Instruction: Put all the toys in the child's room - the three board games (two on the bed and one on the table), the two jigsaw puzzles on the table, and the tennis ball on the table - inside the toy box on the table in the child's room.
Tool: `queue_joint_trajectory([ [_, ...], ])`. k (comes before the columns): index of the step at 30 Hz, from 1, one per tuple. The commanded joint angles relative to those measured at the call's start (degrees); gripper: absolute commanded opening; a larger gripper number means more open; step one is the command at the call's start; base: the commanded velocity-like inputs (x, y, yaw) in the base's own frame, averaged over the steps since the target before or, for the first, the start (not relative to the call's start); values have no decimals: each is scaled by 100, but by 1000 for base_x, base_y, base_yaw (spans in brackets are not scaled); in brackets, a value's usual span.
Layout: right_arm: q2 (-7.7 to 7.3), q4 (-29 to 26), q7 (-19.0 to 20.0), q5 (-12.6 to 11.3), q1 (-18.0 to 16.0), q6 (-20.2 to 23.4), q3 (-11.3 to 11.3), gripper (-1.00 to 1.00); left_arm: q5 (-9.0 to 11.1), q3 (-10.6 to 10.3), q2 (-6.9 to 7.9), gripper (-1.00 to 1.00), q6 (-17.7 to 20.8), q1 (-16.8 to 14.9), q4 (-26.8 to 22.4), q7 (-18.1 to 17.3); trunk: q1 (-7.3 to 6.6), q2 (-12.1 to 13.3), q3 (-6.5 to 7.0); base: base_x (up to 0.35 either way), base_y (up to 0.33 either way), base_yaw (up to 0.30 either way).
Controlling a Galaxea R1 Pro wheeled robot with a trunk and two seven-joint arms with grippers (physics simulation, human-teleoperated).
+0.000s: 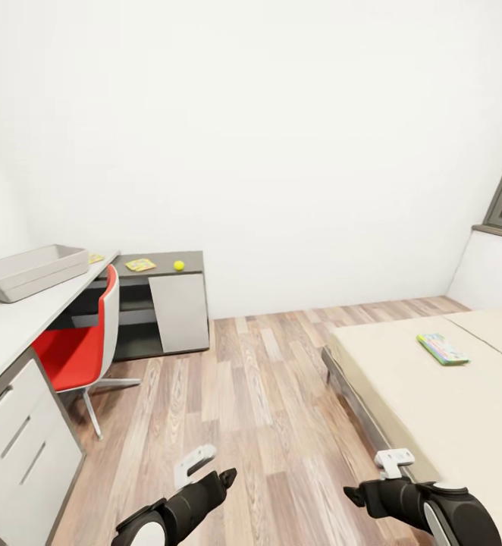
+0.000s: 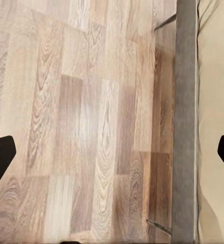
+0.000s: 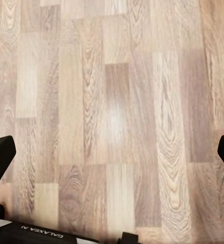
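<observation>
From the head view I'm still approaching: the toy box (image 1: 31,271) sits at the table's (image 1: 16,322) left edge, the tennis ball (image 1: 179,265) at its far corner, one board game (image 1: 442,349) on the bed (image 1: 433,394). Both wrist views show the left gripper (image 2: 112,155) and right gripper (image 3: 112,155) wide open, empty, over the floor (image 3: 112,101). Next I'd drive toward the bed.

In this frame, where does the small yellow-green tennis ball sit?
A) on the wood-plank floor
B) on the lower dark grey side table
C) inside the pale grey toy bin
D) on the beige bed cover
B: the small yellow-green tennis ball rests on the lower dark grey side table, beside a thin multicoloured jigsaw sheet and apart from the pale grey toy bin.
</observation>
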Motion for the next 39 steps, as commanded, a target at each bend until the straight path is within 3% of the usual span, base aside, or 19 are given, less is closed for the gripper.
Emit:
queue_joint_trajectory([
  [1, -1, -4, 14, -6, -1, 27, -1, 100, 61, -3, -1, 100, 7, -3, -11, 55, -2, -4, -6, -227, -152, 25],
  [20, 9, -2, 15, -10, 13, 37, 27, 100, 73, -8, -2, 100, 6, -1, -18, 48, -2, -4, -6, -187, -123, 15],
  [39, 18, -2, 15, -10, 16, 38, 28, 100, 95, -1, 6, 100, 8, -1, 3, 33, -2, -4, -6, -16, -10, 224],
])
